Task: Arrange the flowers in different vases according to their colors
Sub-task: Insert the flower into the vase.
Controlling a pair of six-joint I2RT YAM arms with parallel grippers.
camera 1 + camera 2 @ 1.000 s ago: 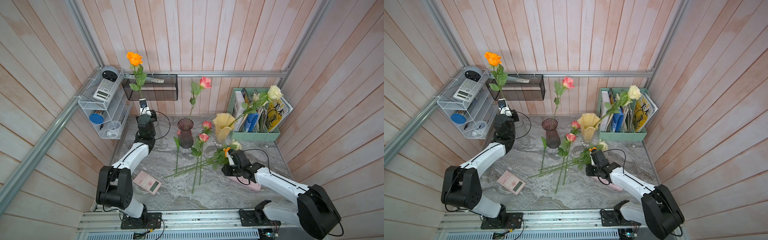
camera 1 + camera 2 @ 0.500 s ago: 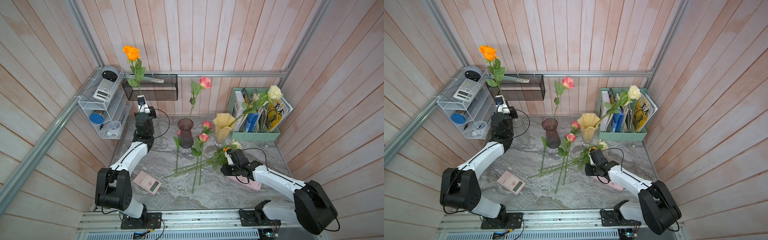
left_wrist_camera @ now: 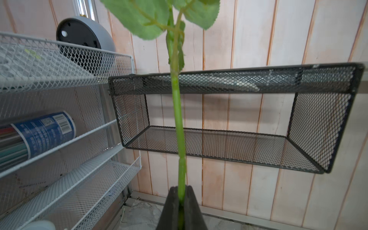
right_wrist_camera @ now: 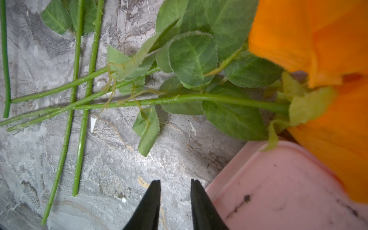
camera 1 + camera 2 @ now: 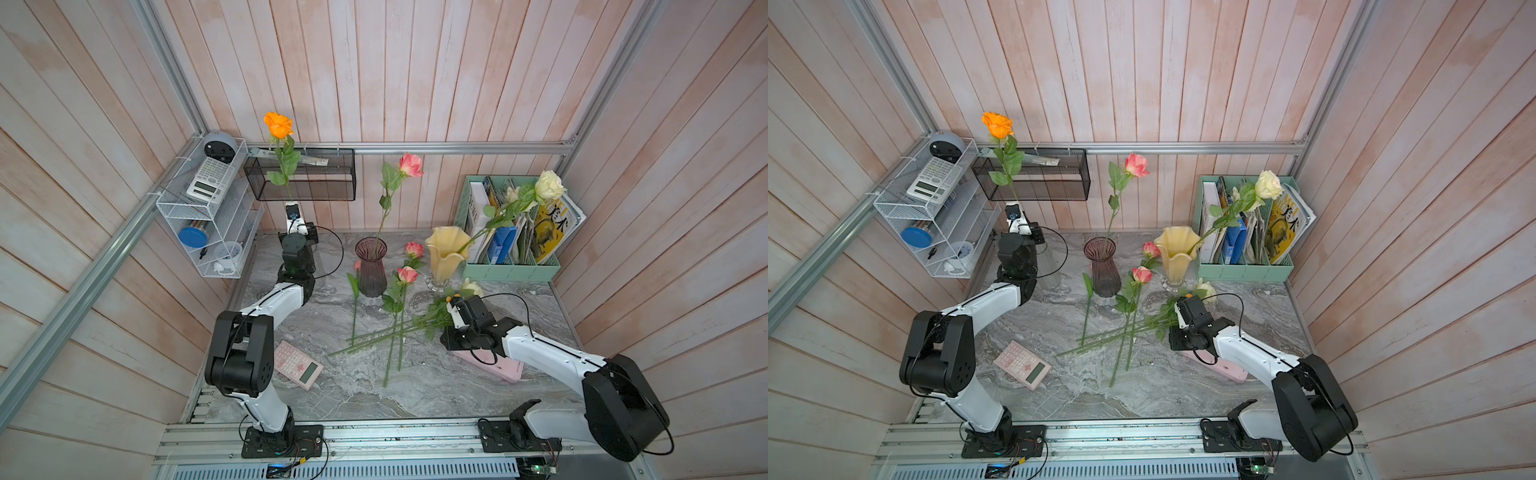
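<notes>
orange rose (image 5: 278,124) stands upright, upper left of the frame, in front of the black mesh basket (image 5: 332,174), stem pinched tight in the left hand (image 3: 180,189); right hand (image 4: 175,183) hangs parted and empty beside the loose flowers (image 4: 219,98) lying mid-table (image 5: 415,390)

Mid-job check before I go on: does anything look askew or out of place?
The cream rose leans steeply out of the yellow vase, toward the green file holder. Nothing looks spilled or broken.
</notes>
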